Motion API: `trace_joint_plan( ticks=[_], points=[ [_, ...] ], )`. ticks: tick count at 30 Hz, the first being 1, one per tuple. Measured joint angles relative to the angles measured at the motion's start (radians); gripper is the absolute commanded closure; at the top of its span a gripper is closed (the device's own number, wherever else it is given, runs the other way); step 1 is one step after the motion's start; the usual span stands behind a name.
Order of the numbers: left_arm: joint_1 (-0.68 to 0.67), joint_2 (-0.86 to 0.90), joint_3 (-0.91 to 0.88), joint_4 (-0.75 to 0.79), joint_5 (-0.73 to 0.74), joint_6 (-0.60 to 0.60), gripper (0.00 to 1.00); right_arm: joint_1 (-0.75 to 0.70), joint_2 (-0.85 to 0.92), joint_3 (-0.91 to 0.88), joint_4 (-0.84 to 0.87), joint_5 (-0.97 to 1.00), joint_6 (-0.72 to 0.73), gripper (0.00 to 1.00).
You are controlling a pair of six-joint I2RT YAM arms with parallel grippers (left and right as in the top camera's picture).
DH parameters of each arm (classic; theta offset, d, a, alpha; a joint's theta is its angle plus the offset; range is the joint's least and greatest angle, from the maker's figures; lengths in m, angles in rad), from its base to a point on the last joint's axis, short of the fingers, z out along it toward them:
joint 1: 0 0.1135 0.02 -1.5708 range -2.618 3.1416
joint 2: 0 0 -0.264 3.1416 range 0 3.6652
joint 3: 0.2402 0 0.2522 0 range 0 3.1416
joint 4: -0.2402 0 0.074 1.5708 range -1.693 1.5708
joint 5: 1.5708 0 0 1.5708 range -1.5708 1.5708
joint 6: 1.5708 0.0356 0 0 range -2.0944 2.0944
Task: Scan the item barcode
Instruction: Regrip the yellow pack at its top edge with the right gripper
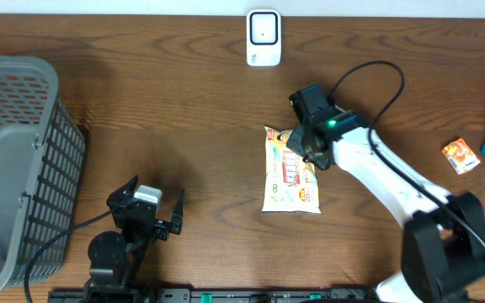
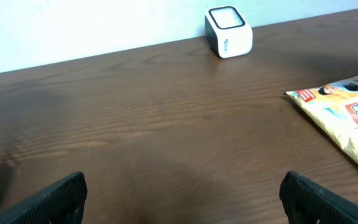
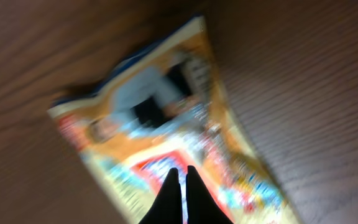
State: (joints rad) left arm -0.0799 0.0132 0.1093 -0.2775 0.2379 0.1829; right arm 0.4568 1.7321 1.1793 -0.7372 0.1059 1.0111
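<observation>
Snack packet (image 1: 290,183): a flat pillow-style pouch printed in yellow, orange and red. It lies face-up on the brown wooden worktop (image 1: 183,109), right of centre, in front of the white scanner (image 1: 263,38) and well apart from it.

The right end effector (image 1: 304,150) is poised over the packet's upper right part, its two fingers closed against each other. The blurred right wrist view shows the dark fingertips (image 3: 171,196) meeting above the printed face. Whether any film is pinched between them cannot be told.

The left end effector (image 1: 148,215) sits near the front left of the worktop, beside the grey basket (image 1: 15,126), fingers spread wide and holding nothing.

Handling, as judged:
- **Weight and stiffness:** the packet looks light and limp, with a thin glossy film that is likely to slip and crinkle. Its contents are probably crushable, so a hard squeeze across the belly is ill advised.
- **Where to hold:** the crimped end seams and the corners are the flattest and firmest parts, and the best places to take hold.
- **Getting under it:** lying flat, the packet offers little edge to reach beneath. The fingers would need to open and close on a raised seam or puffed corner.
- **Once lifted:** held by one end, the packet would probably sag and swing.
- **Barcode:** none shows on the upper face. If it is on the underside, the packet must be turned toward the scanner window.

Small loose packets (image 1: 461,156) at the far right edge are not involved.
</observation>
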Motion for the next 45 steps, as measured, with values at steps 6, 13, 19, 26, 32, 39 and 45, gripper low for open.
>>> trace_joint_plan(
  ticks=[6,13,19,26,32,39,45],
  points=[
    [0.000,0.000,0.000,0.000,0.000,0.000,0.02,0.000,0.162,-0.017,0.009,0.022,0.011,0.99],
    [0.000,0.000,0.000,0.000,0.000,0.000,0.02,-0.002,0.161,0.003,-0.077,0.018,0.013,0.99],
    [0.000,0.000,0.000,0.000,0.000,0.000,0.02,0.001,0.037,0.031,-0.166,-0.046,0.016,0.99],
    [0.000,0.000,0.000,0.000,0.000,0.000,0.02,0.092,-0.004,0.015,-0.172,-0.083,0.019,0.99],
    [0.000,0.000,0.000,0.000,0.000,0.000,0.02,0.187,0.100,-0.077,-0.116,-0.096,0.078,0.99],
    [0.000,0.000,0.000,0.000,0.000,0.000,0.02,0.181,0.103,-0.039,-0.207,-0.111,0.075,0.99],
    [0.000,0.000,0.000,0.000,0.000,0.000,0.02,0.147,0.035,0.087,-0.277,-0.115,0.004,0.56]
  ],
)
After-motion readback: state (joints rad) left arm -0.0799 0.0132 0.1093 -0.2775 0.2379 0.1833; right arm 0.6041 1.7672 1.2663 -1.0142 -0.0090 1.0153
